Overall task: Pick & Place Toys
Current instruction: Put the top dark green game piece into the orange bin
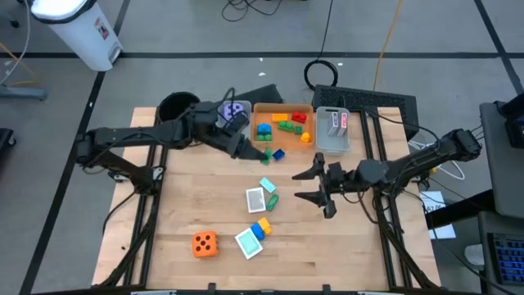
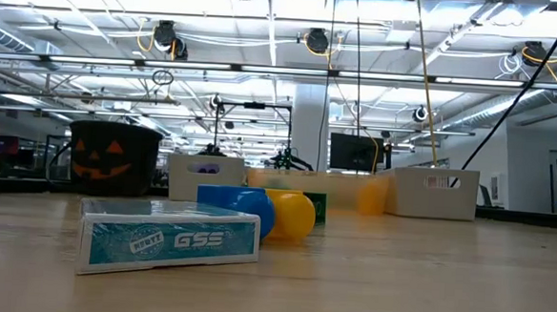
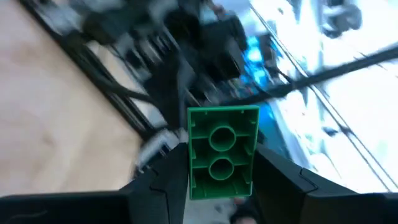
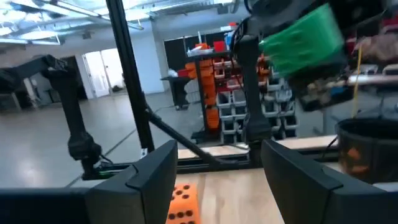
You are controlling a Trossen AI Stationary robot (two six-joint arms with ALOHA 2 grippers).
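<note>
Green brick point(image 3: 222, 153), clamped in left pincer point(image 3: 217, 186)

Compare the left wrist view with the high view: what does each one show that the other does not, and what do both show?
Only the left wrist view shows the hollow underside of the green brick clamped between the left gripper's fingers.

Only the high view shows the orange die, the orange bin, the grey bin and the right gripper, open above the table.

Both show the left gripper and the wooden table.
</note>
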